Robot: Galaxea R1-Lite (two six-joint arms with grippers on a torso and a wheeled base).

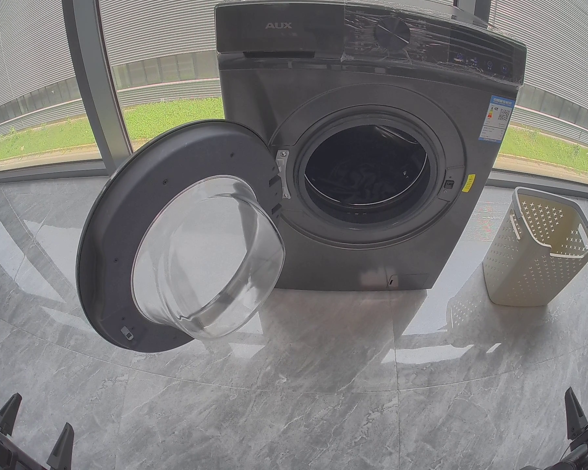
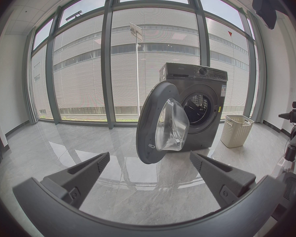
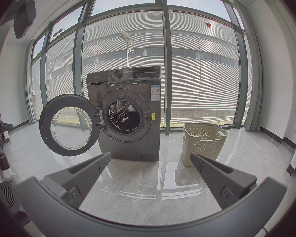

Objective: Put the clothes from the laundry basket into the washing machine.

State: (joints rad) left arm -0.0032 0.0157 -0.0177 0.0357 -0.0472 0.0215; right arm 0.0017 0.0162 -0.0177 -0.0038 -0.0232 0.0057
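Grey washing machine stands with its door swung wide to free the drum, dark clothes inside, the laundry basket beside it seemingly empty. My left gripper hangs back, spread apart and empty; my right gripper likewise, facing the basket.
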